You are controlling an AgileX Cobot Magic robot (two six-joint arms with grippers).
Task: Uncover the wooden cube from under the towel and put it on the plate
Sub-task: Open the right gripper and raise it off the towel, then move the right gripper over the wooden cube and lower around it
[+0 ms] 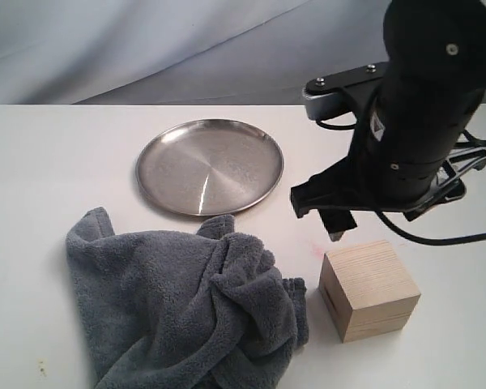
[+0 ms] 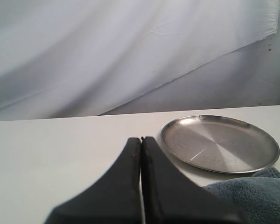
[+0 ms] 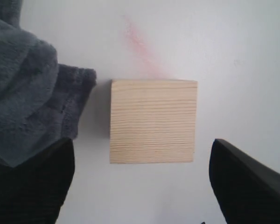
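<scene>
Cube (image 1: pixel 368 288) is out in the open, sitting bare on the white table (image 1: pixel 57 162), just beside the crumpled towel (image 1: pixel 178 312) with a narrow gap between them. The plate (image 1: pixel 209 166) lies further back. The right gripper (image 3: pixel 142 184) hangs over the cube, jaws spread wider than it, holding nothing. The left gripper (image 2: pixel 141 143) has its fingers pressed together, empty, well away from the plate.

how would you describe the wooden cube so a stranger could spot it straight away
On the white table, find the round silver plate, then the crumpled grey-blue towel nearer the camera. Right of the towel in the exterior view sits the wooden cube: the only pale, sharp-edged block, with straight grain lines.
</scene>
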